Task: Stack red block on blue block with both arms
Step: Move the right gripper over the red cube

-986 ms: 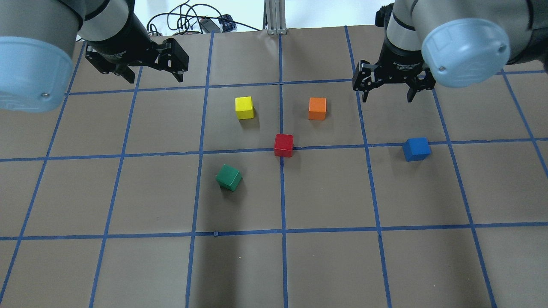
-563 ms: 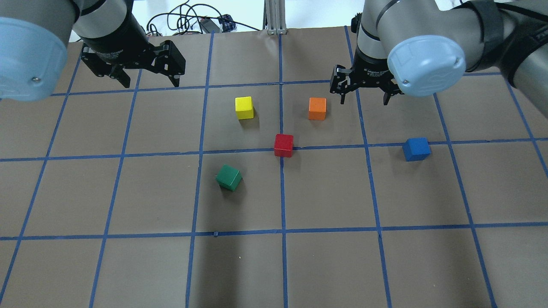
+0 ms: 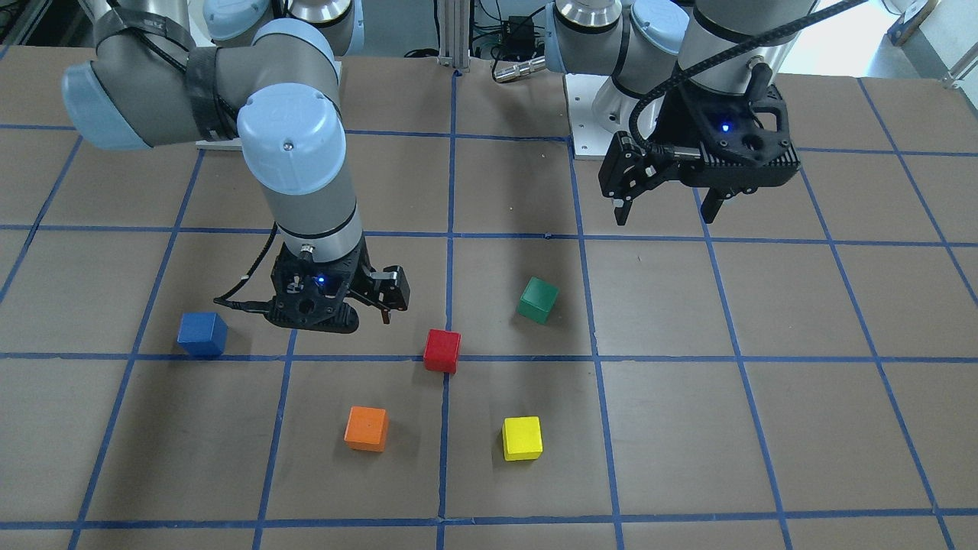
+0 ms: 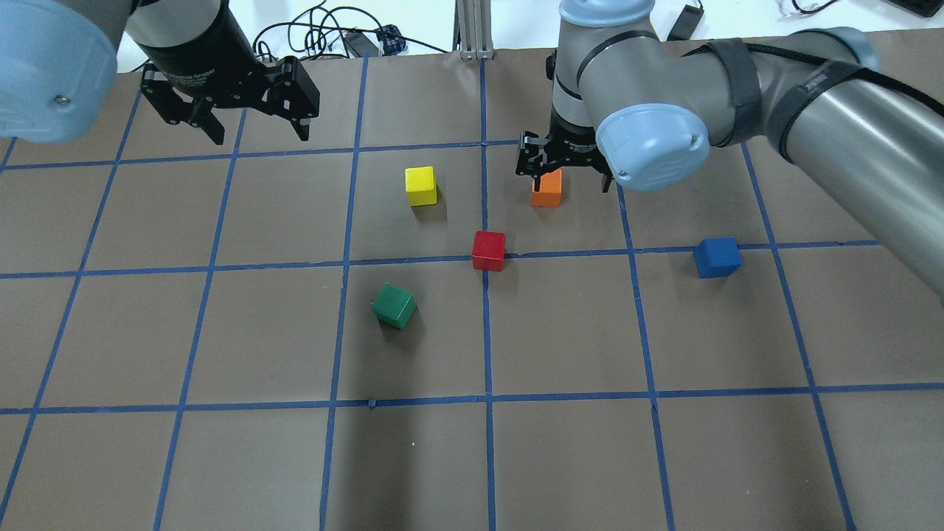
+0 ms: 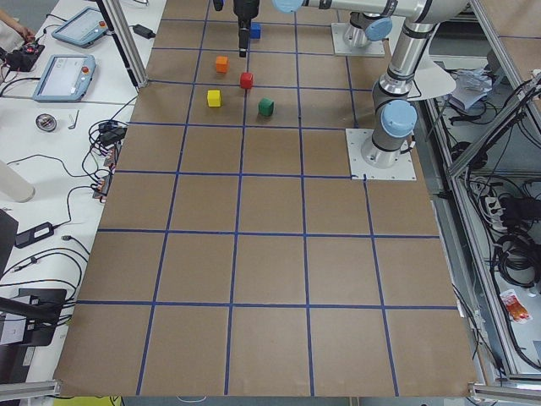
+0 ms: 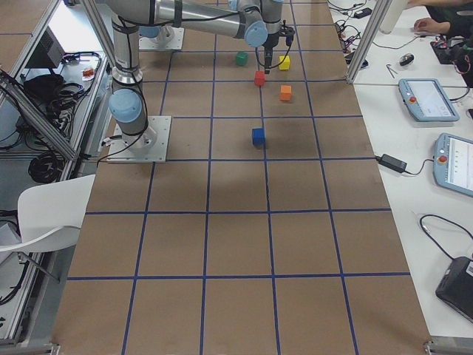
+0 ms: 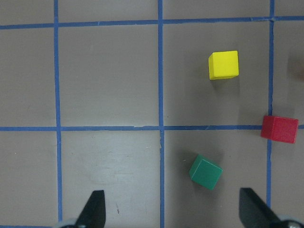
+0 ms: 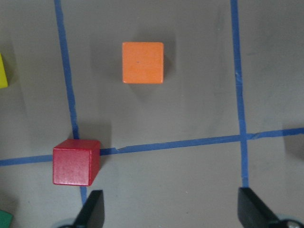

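Overhead exterior shows right gripper (image 4: 571,179) spread wide, empty, near the red block (image 4: 489,250); left gripper (image 4: 262,134) likewise, well apart from it.

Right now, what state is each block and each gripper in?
red block: flat on the table at a tape crossing, ungripped.
blue block: on the table, nothing stacked on it.
orange block: on the table, free.
yellow block: on the table, free.
green block: on the table, turned askew to the grid.
left gripper: open, empty, raised.
right gripper: open, empty, hovering by the orange block.
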